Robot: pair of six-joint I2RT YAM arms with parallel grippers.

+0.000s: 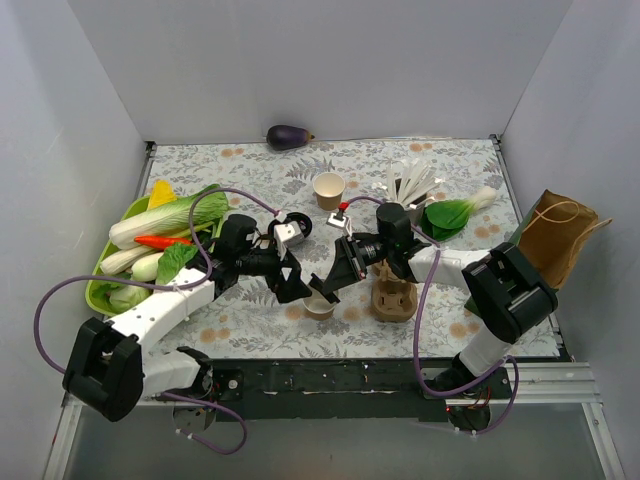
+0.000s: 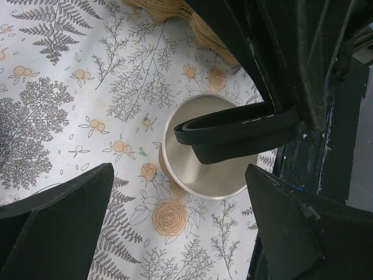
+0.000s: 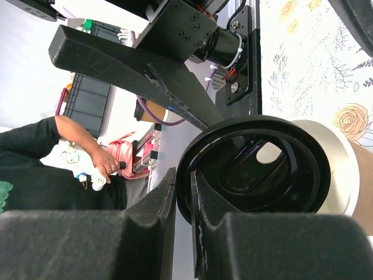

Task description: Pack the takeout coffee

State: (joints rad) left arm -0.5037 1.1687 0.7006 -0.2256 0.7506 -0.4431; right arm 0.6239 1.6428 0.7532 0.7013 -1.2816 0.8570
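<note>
A small tan paper cup [image 1: 320, 307], white inside, stands open on the floral table; in the left wrist view it [image 2: 207, 178] lies between my spread fingers. My right gripper [image 1: 330, 283] is shut on the rim of a round black lid [image 3: 256, 169] and holds it tilted over the cup's mouth [image 3: 347, 169]. The lid [image 2: 233, 131] is above the cup and is not seated. My left gripper [image 1: 297, 285] is open and empty, its fingers [image 2: 55, 219] on either side of the cup, not touching it.
A second tan cup with no lid [image 1: 328, 188] stands further back. A brown pulp cup carrier [image 1: 393, 300] sits right of the cup. A brown paper bag [image 1: 555, 235] stands at the right edge. A green tray [image 1: 100, 292] of vegetables is at left. White cutlery [image 1: 410, 182], bok choy [image 1: 455, 213] and an eggplant [image 1: 288, 137] lie behind.
</note>
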